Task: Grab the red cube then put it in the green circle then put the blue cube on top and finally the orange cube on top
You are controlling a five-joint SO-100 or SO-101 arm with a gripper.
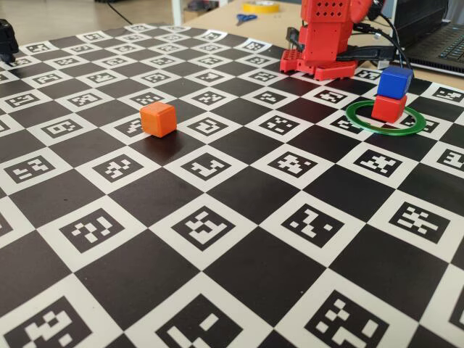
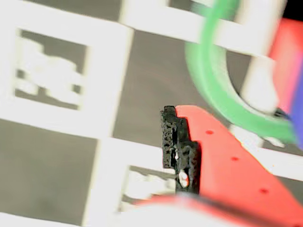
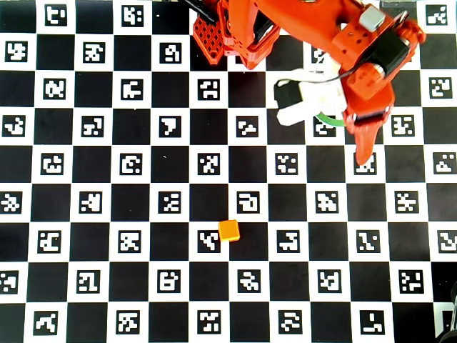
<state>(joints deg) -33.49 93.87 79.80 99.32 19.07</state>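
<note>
The small bright-orange cube (image 1: 158,119), left of centre in the fixed view, should be gripped squarely; the gripper's (image 3: 362,153) spread cannot be told.

We see our red arm (image 3: 300,32) reaching out from its base (image 1: 322,67) at the top of the overhead view and bending toward the right side of that view. The wrist, with its white camera housing (image 3: 307,103) and a grey-capped motor (image 3: 373,18), hangs above the bench. Our tool (image 3: 363,146) points down the overhead view, its red finger tapering to a tip. In the wrist view one red finger (image 2: 227,161) with a black gritty pad (image 2: 177,151) shows; the other finger is out of sight, so we cannot tell how the jaws stand.
</note>
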